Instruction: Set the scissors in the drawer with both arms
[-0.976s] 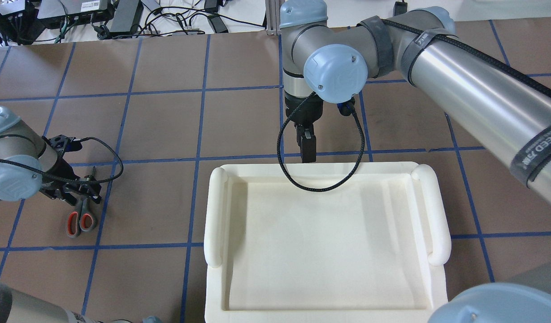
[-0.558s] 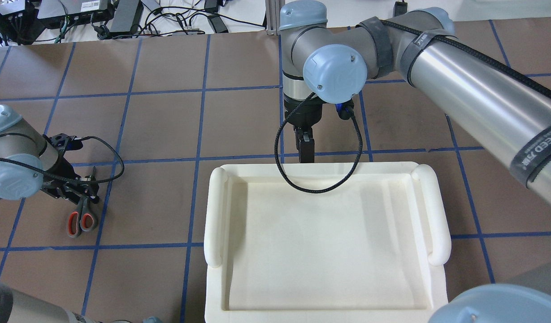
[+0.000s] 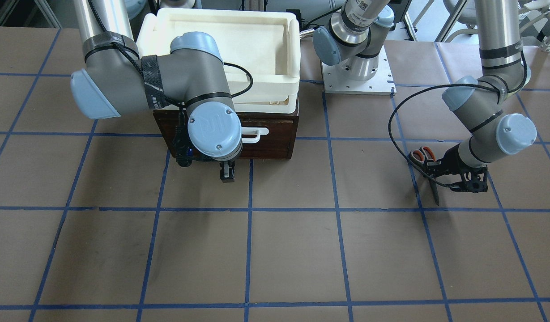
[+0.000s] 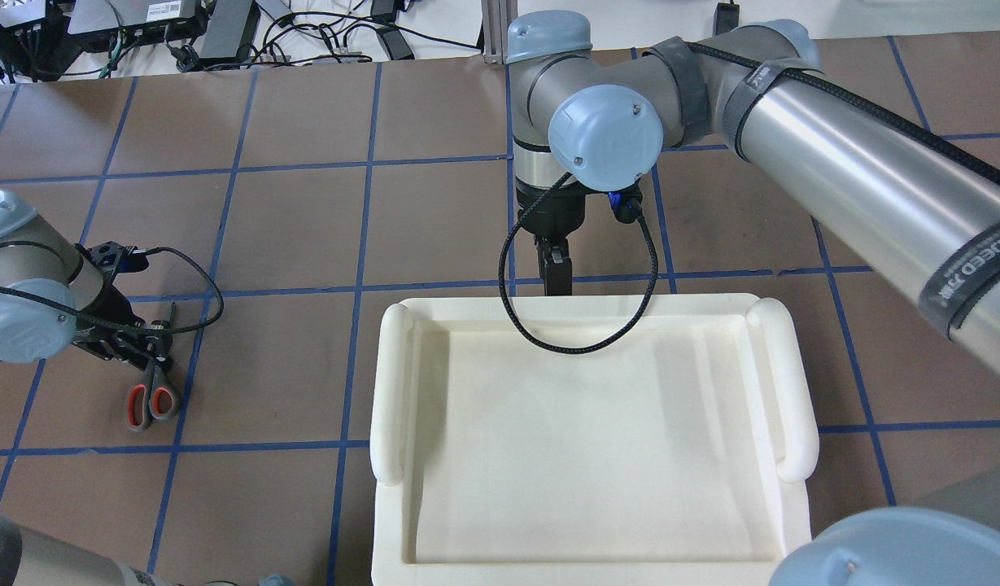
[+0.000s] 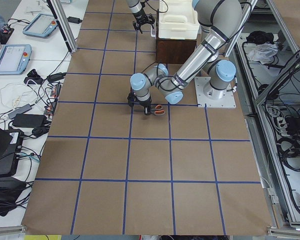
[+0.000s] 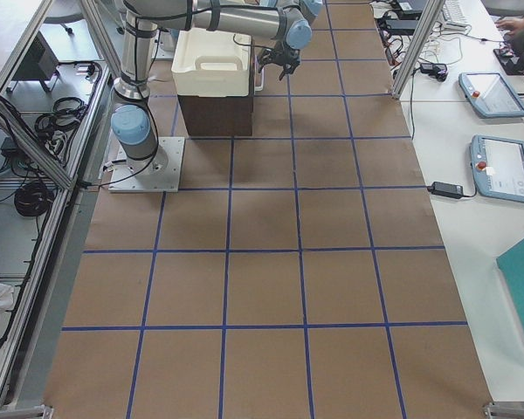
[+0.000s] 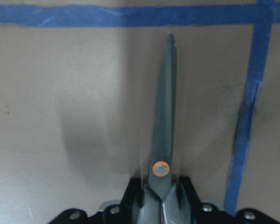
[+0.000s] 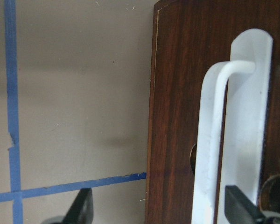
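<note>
The scissors (image 4: 152,400) have dark grey handles with orange-lined loops. They lie low at the table's left, blades pointing away from the robot. My left gripper (image 4: 148,348) is closing on them near the pivot. In the left wrist view the blade (image 7: 165,102) sticks out from between the fingers over the brown table. The drawer (image 3: 266,143) is closed, its dark brown front bearing a white bar handle (image 3: 253,134). My right gripper (image 3: 228,172) is open just in front of it. In the right wrist view the handle (image 8: 214,140) sits close to the right fingertip.
A white foam tray (image 4: 394,382) sits on top of the drawer's box. The right arm's black cable (image 4: 577,342) loops over the tray's far rim. The brown table carries a grid of blue tape lines (image 4: 357,244). Cables and electronics (image 4: 182,32) lie beyond the far edge.
The right arm's wrist and gripper have shifted slightly toward the tray's rim. The left gripper has closed further on the scissors.
</note>
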